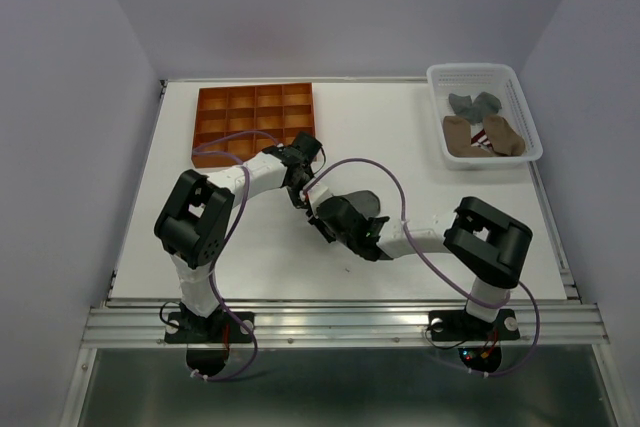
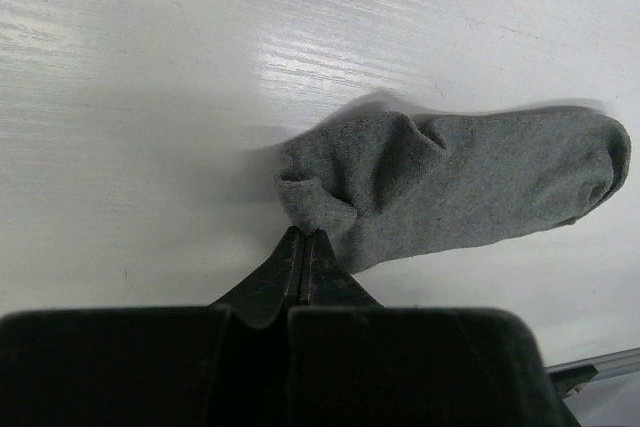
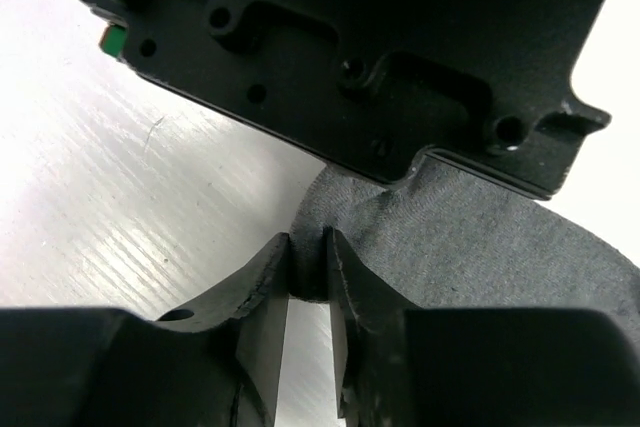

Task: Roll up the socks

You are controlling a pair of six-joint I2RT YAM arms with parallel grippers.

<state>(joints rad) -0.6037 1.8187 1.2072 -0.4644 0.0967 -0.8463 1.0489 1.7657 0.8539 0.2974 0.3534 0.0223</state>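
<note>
One grey sock [image 2: 470, 187] lies mid-table, limp and light. At its folded end the left gripper [image 2: 303, 252] is shut tight; whether it has caught cloth I cannot tell. Just beside it, the right gripper [image 3: 307, 269], nearly closed, nips the sock's edge. The thicker fold looks the best hold, since the thin fabric will likely sag.

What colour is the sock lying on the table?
The sock is plain grey; the left wrist view shows it best.
</note>
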